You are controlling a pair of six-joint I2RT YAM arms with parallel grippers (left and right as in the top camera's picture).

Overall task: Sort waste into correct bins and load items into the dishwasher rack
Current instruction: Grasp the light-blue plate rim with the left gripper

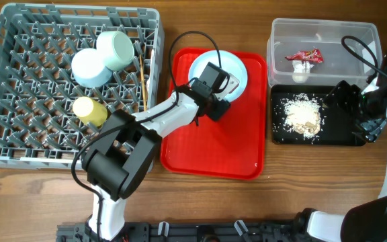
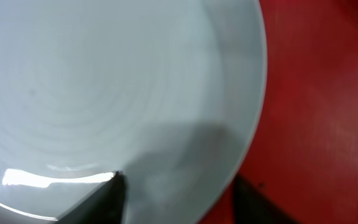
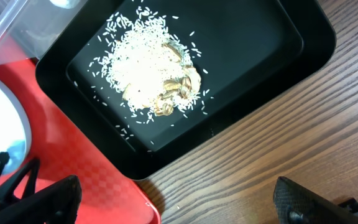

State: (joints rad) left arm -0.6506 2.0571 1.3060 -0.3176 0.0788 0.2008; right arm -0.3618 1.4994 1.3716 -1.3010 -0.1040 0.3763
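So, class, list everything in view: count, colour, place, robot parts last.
dishwasher rack: 1, grey, left
blue bowl: 1, pale blue, in rack
green bowl: 1, pale green, in rack
cup: 1, yellow, in rack
chopsticks: count unclear, wooden, in rack
red tray: 1, red, centre
plate: 1, white, on red tray
clear tub: 1, clear, far right
wrapper: 1, red-and-white, in tub
black tray: 1, black, beside tub
food scraps: 1 heap, beige, in black tray
left gripper: 1, black, open over plate rim
right gripper: 1, black, open by black tray
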